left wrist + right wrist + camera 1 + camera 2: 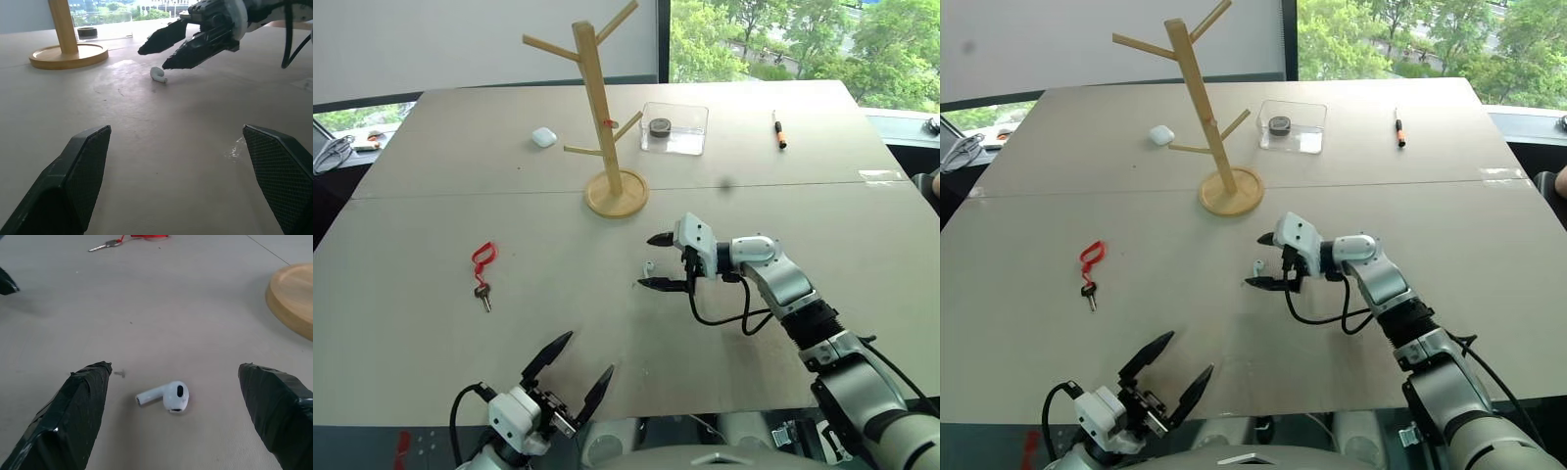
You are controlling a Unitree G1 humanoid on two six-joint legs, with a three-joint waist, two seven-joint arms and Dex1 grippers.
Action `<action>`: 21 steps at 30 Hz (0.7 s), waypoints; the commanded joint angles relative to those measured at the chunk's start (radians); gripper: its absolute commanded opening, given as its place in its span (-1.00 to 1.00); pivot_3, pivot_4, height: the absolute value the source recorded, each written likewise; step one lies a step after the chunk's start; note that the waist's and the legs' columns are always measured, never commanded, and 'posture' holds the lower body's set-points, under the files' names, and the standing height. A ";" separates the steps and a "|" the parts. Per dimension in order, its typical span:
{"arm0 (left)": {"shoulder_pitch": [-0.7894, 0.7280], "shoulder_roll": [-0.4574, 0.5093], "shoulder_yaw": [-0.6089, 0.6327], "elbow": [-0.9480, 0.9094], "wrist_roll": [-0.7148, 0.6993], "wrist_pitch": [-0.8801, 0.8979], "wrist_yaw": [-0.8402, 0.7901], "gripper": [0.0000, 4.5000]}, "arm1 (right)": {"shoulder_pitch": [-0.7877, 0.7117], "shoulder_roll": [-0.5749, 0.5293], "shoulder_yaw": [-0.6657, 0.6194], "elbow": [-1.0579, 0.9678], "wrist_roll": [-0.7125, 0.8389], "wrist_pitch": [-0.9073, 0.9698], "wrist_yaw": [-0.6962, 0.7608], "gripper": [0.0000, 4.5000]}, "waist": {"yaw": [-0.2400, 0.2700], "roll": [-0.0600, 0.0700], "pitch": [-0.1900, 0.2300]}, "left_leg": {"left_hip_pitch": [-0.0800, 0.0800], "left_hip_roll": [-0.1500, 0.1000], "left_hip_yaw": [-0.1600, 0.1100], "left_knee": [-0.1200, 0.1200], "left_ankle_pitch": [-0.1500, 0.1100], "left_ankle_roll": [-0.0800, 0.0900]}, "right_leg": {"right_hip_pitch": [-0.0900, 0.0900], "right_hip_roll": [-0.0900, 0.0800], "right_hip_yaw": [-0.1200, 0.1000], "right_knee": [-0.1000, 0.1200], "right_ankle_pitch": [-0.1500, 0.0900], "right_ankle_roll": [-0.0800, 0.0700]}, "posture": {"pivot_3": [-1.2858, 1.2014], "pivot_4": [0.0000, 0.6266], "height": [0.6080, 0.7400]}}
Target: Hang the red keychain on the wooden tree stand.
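Still risky: right gripper (657,262), jaws spread wide around the white earbud (167,396) and not the keychain (482,266) lying at 9 o'clock from it, left gripper (570,368) spread too, so could pinch the wrong thing or knock the stand (605,122).

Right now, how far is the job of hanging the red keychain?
Nothing is done yet: the red keychain lies on the table, apart from the wooden tree stand. Neither end effector holds anything; the right end effector is open over a white earbud. Picking up and hanging remain.
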 commanded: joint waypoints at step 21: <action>0.075 0.044 -0.005 -0.160 -0.041 0.089 0.058 1.00 | 0.034 0.010 0.033 0.001 -0.041 -0.062 0.009 -0.94 | 0.000 -0.002 0.000 | 0.000 0.001 -0.001 0.000 0.000 0.000 | 0.000 0.002 -0.001 0.000 -0.001 0.001 | 0.03 -0.52 1.00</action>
